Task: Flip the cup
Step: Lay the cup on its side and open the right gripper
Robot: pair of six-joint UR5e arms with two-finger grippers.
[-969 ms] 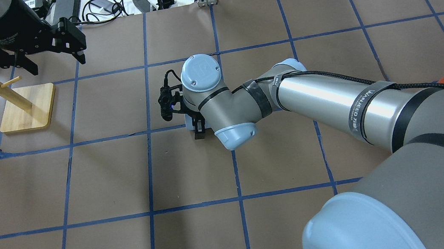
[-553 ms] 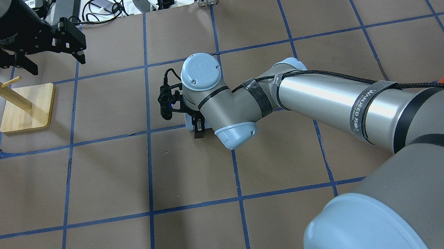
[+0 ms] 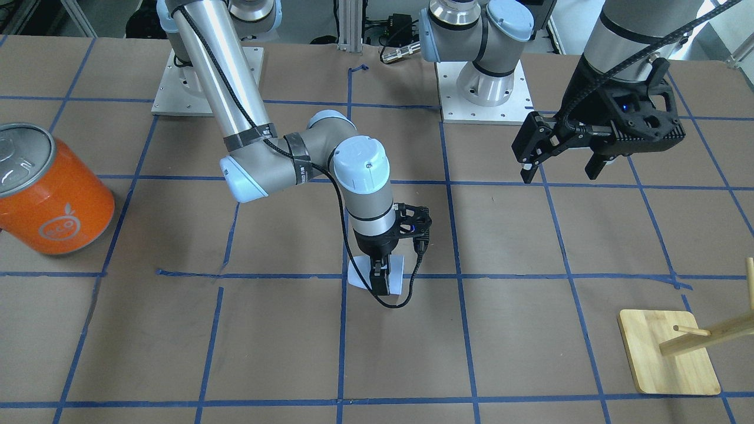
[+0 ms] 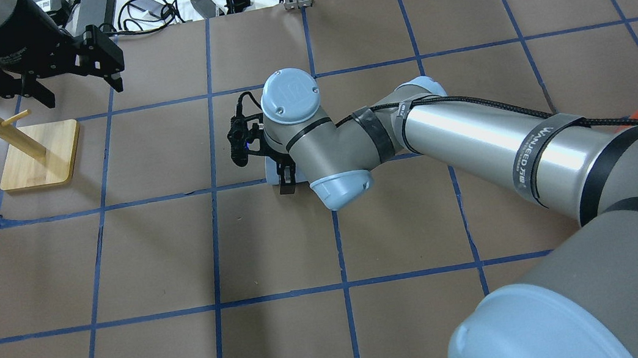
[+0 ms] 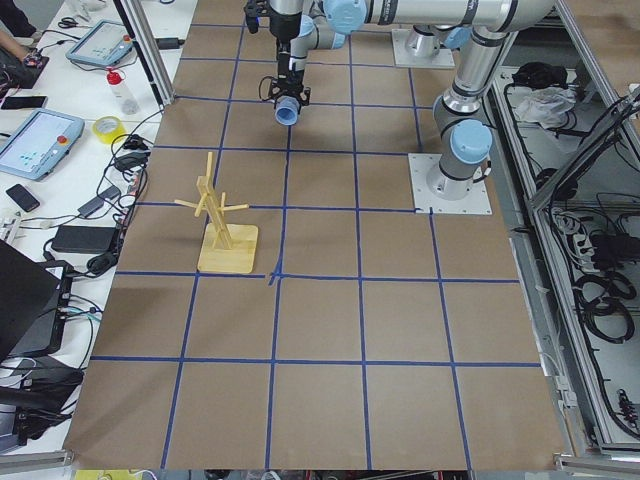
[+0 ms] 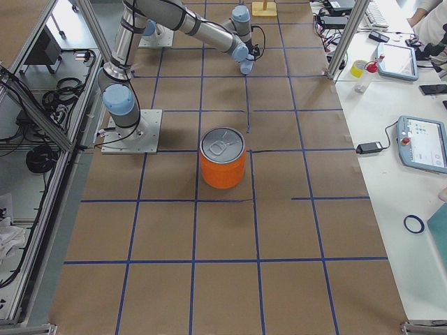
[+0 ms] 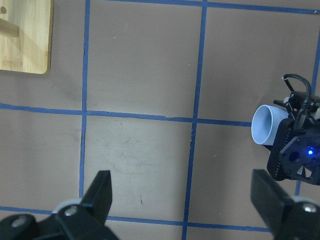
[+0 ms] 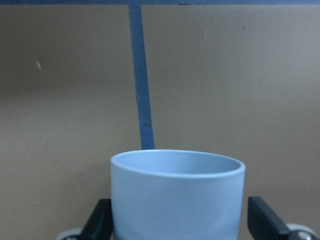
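Observation:
The cup (image 8: 177, 195), a small pale blue-white tumbler, sits between the fingers (image 8: 262, 220) of my right gripper (image 3: 380, 284), which is open around it. It lies on its side at the table's middle, rim toward my left, as the left wrist view (image 7: 266, 131) shows. Its edges show beside the gripper in the front view (image 3: 357, 274) and as a sliver in the overhead view (image 4: 272, 176). My left gripper (image 3: 559, 172) is open and empty, high above the table near the wooden stand, also seen in the overhead view (image 4: 81, 92).
A large orange can (image 3: 50, 194) with a silver lid stands on my right side of the table. A wooden peg stand (image 3: 668, 353) is on my left side. Cables and power bricks (image 4: 160, 6) lie beyond the far edge of the table.
My right wrist and forearm have shifted slightly away from me leaving the cup on the table. The left arm has not moved.

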